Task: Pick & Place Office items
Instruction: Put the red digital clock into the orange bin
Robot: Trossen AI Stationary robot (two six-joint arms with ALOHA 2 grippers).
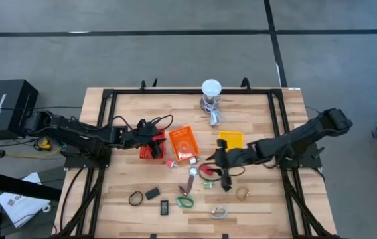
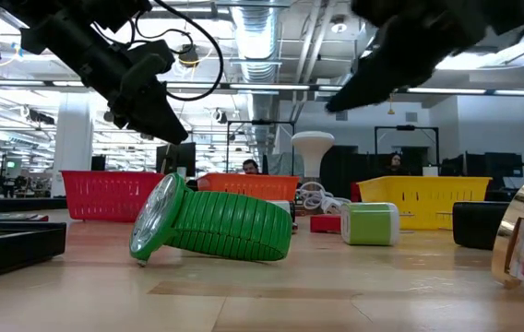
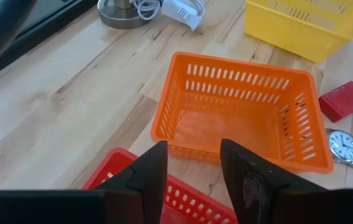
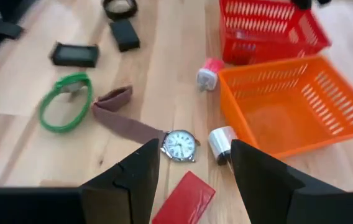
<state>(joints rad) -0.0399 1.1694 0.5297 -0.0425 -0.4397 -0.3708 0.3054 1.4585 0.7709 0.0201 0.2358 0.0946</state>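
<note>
My left claw (image 1: 156, 138) hangs over the red basket (image 1: 150, 149), fingers (image 3: 151, 171) narrowly apart and holding nothing, with the orange basket (image 3: 238, 115) just beyond them. My right claw (image 1: 216, 159) hovers over the middle of the counter (image 1: 129, 109), fingers (image 4: 136, 171) partly open and empty, above the brown-strap watch (image 4: 178, 144) and the red block (image 4: 186, 196).

The items lie mostly in the near half of the counter. The green band (image 1: 185, 202) sits near centre, with a black block (image 1: 164, 207) just to its left. Farther left are another black block (image 1: 152, 194) and a black ring (image 1: 135, 198). A gold band (image 1: 243, 193) and a pale ring (image 1: 218, 212) lie to the right, close to the near edge.

The yellow basket (image 1: 231, 139) sits right of the orange one, the lamp (image 1: 210, 88) at the far edge. The far left of the counter is open wood.
</note>
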